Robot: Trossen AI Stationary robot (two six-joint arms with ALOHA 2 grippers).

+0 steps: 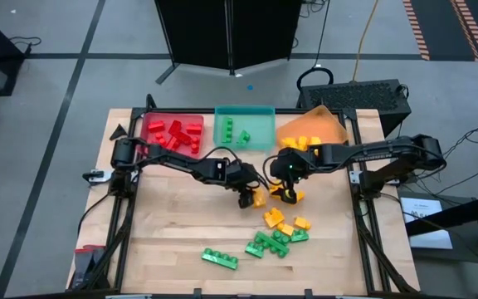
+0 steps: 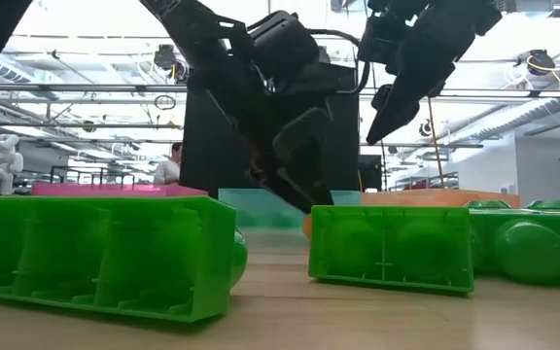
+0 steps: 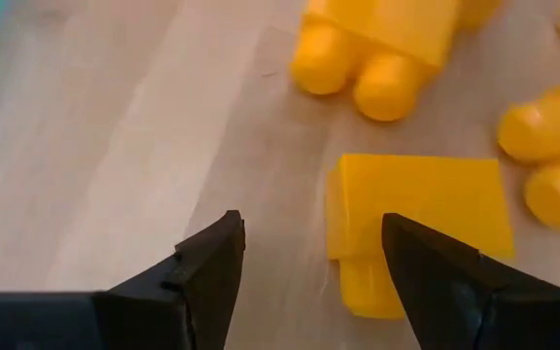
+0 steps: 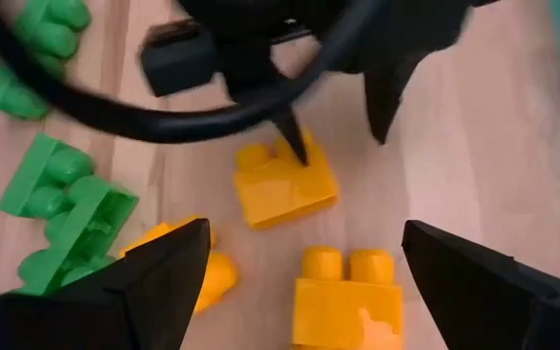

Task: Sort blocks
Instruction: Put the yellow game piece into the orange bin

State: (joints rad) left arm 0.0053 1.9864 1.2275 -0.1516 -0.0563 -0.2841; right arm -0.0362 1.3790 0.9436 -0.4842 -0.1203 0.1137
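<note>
Loose yellow blocks [image 1: 285, 224] and green blocks [image 1: 268, 243] lie on the wooden table's near middle. My left gripper [image 1: 247, 199] is open and low over a flat-lying yellow block [image 3: 416, 219], which lies partly between its fingers and partly beneath one of them. My right gripper [image 1: 286, 191] is open wide and held higher [image 2: 382, 107]. It hovers over another yellow block [image 4: 348, 297] that rests on the table, and the left gripper [image 4: 338, 126] shows just beyond it. Red blocks [image 1: 175, 134] lie in the red tray. My left gripper comes from above, pointing down. One fingertip [image 4: 295, 146] stands at the edge of the yellow block [image 4: 285, 190], which lies flat on the table. Whether it touches the block, I cannot tell. My right gripper touches nothing.
Three trays stand side by side along the far edge: red [image 1: 152, 124], teal [image 1: 260, 112] holding green blocks, and orange [image 1: 326, 124] holding yellow ones. Big green blocks [image 2: 95, 253] fill the low view's foreground. Bare wood lies on the table's near left.
</note>
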